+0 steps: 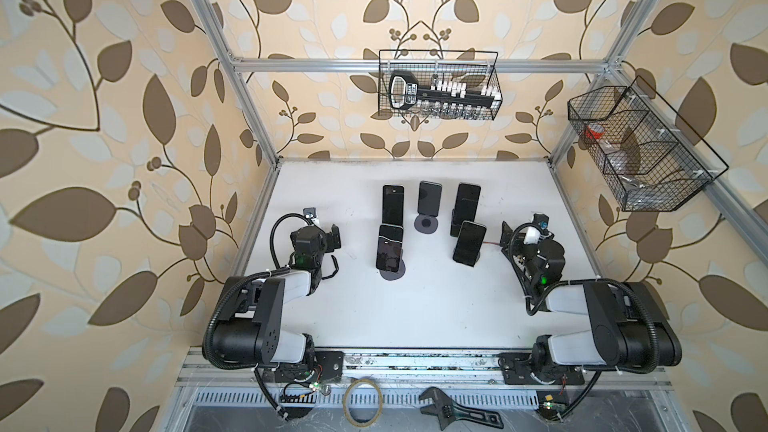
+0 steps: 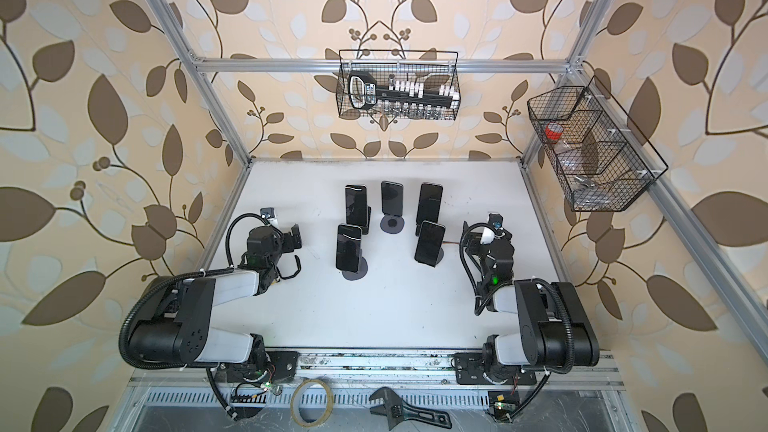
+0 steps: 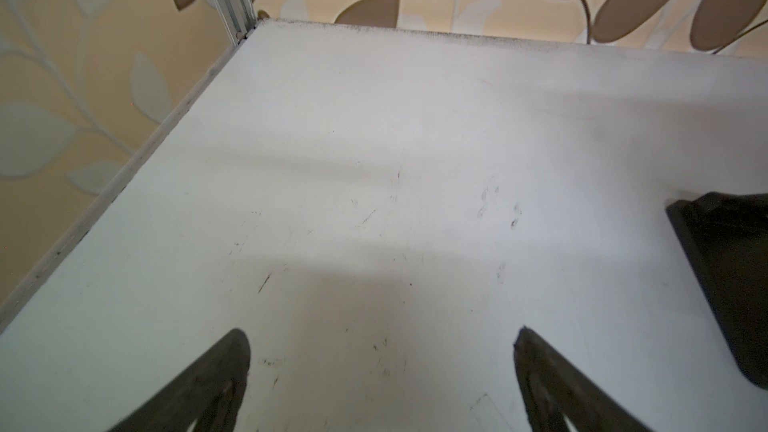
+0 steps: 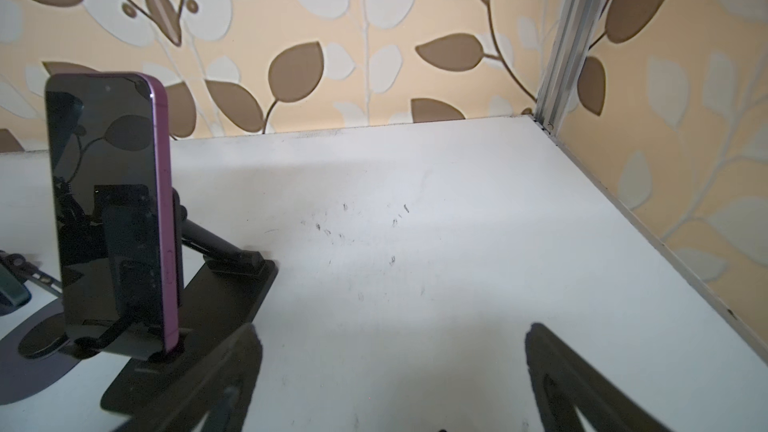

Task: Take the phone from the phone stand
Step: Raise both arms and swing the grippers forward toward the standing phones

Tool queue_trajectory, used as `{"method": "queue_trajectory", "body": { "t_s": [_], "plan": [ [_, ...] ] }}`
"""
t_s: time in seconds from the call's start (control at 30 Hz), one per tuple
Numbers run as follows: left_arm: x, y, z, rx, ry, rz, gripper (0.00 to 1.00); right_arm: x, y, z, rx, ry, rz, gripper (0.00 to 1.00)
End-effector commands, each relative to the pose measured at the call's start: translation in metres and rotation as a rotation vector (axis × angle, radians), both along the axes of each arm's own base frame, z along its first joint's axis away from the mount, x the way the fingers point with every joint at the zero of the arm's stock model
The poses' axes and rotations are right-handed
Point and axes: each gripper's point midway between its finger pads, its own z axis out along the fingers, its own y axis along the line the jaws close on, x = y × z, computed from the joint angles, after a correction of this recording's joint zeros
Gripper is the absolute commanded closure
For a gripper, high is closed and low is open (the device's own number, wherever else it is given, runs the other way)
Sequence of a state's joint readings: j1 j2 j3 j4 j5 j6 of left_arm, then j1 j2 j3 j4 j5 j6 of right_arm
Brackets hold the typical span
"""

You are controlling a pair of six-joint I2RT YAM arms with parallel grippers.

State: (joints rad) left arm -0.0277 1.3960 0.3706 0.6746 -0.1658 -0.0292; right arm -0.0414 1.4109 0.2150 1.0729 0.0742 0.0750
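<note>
Item: phone (image 4: pixel 112 201), purple-edged, dark screen, upright on black phone stand (image 4: pixel 232 297), right side of the five-phone group on the table (image 1: pixel 415 317). Right gripper (image 4: pixel 392 340): jaws spread wide, empty, near the stand. Left gripper (image 3: pixel 381 333): likewise wide, empty, well apart on the left. Handling advice: pinch both long edges high up, lift straight clear of the lip

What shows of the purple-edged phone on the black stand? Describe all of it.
The phone is a slim slab with a dark, glossy screen that mirrors the wallpaper leaves. Its rounded side frame looks like purple metal with a long button. It stands upright, leaning slightly back, its bottom edge on the lip of a black stand with a flat plate and hinged arm, on the white table. Only the stand touches it.
</note>
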Motion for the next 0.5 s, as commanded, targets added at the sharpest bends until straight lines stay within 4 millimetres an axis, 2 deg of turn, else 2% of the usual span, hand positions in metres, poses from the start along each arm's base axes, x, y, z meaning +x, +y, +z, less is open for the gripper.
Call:
{"method": "queue_trajectory", "body": {
  "t_s": [0.0, 0.47],
  "plan": [
    [0.001, 0.002, 0.012, -0.001, -0.031, 0.022, 0.01, 0.001, -0.006, 0.008, 0.013, -0.016, -0.039, 0.0],
    [0.0, 0.006, 0.021, -0.002, -0.025, 0.051, 0.01, -0.005, -0.013, 0.022, 0.007, -0.016, -0.078, 0.01]
  ]
}}
